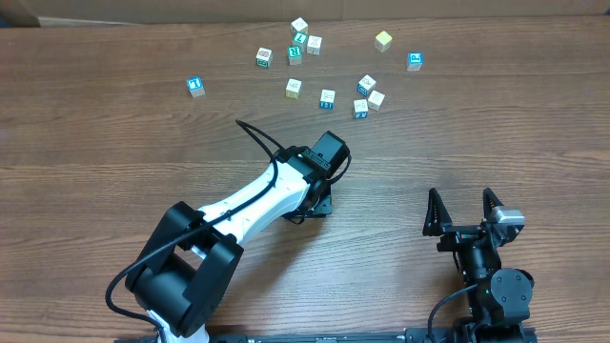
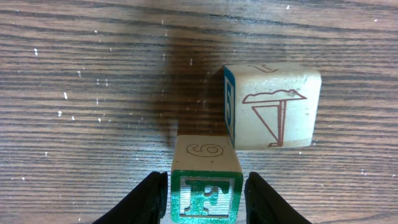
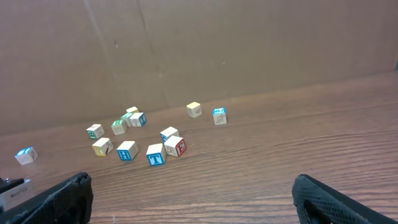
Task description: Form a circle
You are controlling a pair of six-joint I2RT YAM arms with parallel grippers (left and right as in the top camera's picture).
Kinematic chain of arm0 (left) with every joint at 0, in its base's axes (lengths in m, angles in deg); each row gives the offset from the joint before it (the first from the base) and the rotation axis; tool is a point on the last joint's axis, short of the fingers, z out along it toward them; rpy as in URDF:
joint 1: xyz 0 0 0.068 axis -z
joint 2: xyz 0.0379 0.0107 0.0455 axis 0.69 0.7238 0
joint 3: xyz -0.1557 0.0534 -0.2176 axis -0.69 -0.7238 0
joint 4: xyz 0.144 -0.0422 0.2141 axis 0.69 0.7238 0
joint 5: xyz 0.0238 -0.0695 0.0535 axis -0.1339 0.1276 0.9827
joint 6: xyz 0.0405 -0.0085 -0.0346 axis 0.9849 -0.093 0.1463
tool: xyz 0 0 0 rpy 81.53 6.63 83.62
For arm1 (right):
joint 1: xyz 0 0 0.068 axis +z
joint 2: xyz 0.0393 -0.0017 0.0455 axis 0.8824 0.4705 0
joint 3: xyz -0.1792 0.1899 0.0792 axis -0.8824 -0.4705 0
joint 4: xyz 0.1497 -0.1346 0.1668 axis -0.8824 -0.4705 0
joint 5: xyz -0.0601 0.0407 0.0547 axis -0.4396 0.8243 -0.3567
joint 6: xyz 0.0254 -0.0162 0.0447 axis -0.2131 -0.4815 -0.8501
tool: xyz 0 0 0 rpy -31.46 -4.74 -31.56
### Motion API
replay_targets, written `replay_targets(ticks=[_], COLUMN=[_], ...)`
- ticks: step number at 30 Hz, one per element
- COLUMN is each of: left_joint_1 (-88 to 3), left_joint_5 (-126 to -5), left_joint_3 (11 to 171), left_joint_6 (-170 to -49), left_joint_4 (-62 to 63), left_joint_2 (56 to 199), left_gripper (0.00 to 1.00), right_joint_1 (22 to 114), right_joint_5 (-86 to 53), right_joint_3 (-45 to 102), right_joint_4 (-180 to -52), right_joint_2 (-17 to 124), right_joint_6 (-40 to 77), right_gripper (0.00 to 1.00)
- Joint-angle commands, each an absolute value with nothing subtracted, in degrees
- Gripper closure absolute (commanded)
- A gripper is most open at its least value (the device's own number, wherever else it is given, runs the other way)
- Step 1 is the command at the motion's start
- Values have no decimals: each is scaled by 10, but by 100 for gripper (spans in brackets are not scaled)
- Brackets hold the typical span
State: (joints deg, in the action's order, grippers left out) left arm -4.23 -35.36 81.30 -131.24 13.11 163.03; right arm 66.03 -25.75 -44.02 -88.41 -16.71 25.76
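Observation:
No circle of cubes is in view. In the left wrist view a cube with a green F face (image 2: 205, 198) sits between the jaws of my left gripper (image 2: 206, 178). The jaws stand open, with a thin gap on each side of the cube. A cream cube (image 2: 273, 106) with a blue 5 on its side rests on the table just beyond it, to the right. Both cubes are hidden under the left arm (image 1: 262, 195) in the overhead view. Several other cubes (image 1: 328, 98) lie scattered at the back. My right gripper (image 1: 461, 196) stands wide open and empty at the front right.
At the back of the wooden table (image 1: 114, 143) lie a blue-faced cube (image 1: 195, 86) on the left, a yellow cube (image 1: 383, 40) and another blue cube (image 1: 415, 61). A brown board wall (image 3: 199, 50) stands behind the cubes.

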Motion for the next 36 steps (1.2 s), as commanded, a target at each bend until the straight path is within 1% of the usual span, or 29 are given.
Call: replay_targets(ticks=[1, 3, 5, 7, 9, 13, 23, 30, 31, 34, 36], left_joint_1=[-38, -38, -38, -38, -38, -38, -38, -38, -38, -38, -38], left_joint_5=[-346, -346, -346, -346, -346, -347, -348, -348, -348, -346, -346], left_joint_3=[808, 808, 808, 808, 808, 808, 808, 808, 808, 808, 808], left_joint_6=[-1299, -1299, -1299, -1299, -1299, -1301, -1334, -1352, -1351, -1350, -1343], left_joint_4=[133, 133, 133, 133, 133, 134, 152, 152, 151, 151, 149], left_joint_2=[1631, 1631, 1631, 1631, 1631, 1631, 1631, 1631, 1631, 1631, 1631], left_gripper=[59, 55, 54, 56, 61, 65, 67, 66, 64, 56, 56], right_joint_1=[657, 657, 657, 657, 657, 657, 657, 657, 657, 657, 657], right_joint_5=[-252, -252, -252, -252, -252, -252, -252, -252, -252, -252, -252], right_joint_3=[-446, -446, -446, -446, -446, -446, -446, -446, -446, -446, -446], right_joint_4=[-881, -881, -881, -881, -881, -881, -881, -881, -881, -881, -881], right_joint_2=[-173, -173, -173, -173, -173, -173, -173, -173, -173, -173, -173], right_joint_6=[266, 266, 266, 266, 266, 266, 266, 266, 266, 266, 266], right_gripper=[0, 0, 0, 0, 0, 0, 0, 0, 0, 0, 0])
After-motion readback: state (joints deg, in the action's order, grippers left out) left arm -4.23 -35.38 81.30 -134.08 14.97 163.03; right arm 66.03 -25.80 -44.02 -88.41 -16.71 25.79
